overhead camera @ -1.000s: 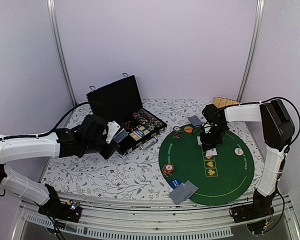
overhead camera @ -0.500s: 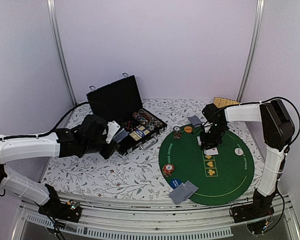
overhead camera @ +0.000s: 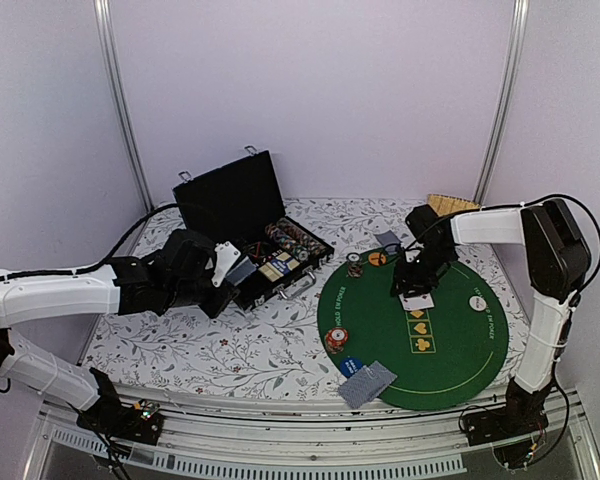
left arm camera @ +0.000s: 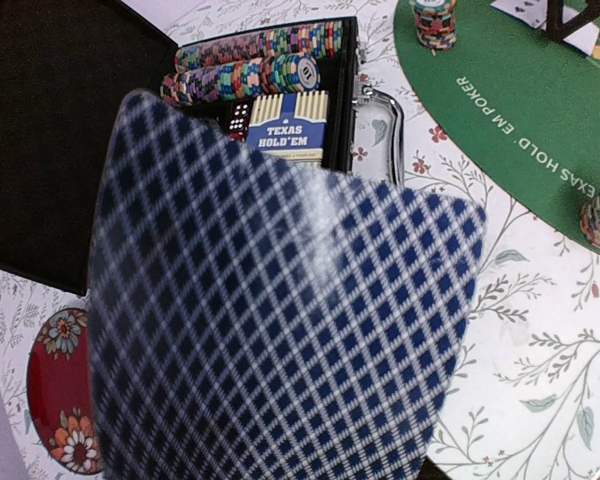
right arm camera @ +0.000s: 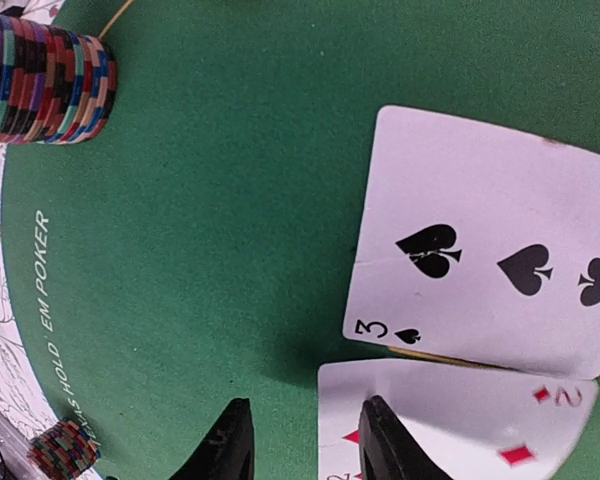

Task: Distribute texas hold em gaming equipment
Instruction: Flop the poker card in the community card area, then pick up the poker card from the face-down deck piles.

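Note:
My left gripper [overhead camera: 223, 268] is shut on a deck of playing cards with a blue diamond-pattern back [left arm camera: 280, 330], which fills the left wrist view and hides the fingers. It hovers beside the open black case [overhead camera: 230, 205]. My right gripper [overhead camera: 414, 288] is open and empty, low over the green mat [overhead camera: 450, 350]. One fingertip [right arm camera: 380, 440] overlaps a face-up two of diamonds [right arm camera: 460, 420] lying next to a three of spades [right arm camera: 490, 270]. Striped chip stacks [overhead camera: 336, 340] [overhead camera: 354, 268] stand on the mat's left rim. A blue button [overhead camera: 351, 364], an orange button [overhead camera: 378, 258] and a white button [overhead camera: 477, 302] lie on the mat.
The case holds rows of chips [left arm camera: 250, 70] and a Texas Hold'em card box [left arm camera: 285, 140]. A dark-red dish [left arm camera: 55, 400] sits left of the case. Face-down cards lie at the mat's near edge [overhead camera: 367, 383] and far edge [overhead camera: 388, 240]. A wicker item [overhead camera: 450, 204] is at the back right.
My right gripper has shifted slightly back and left over the face-up cards. The left arm and its deck have not moved.

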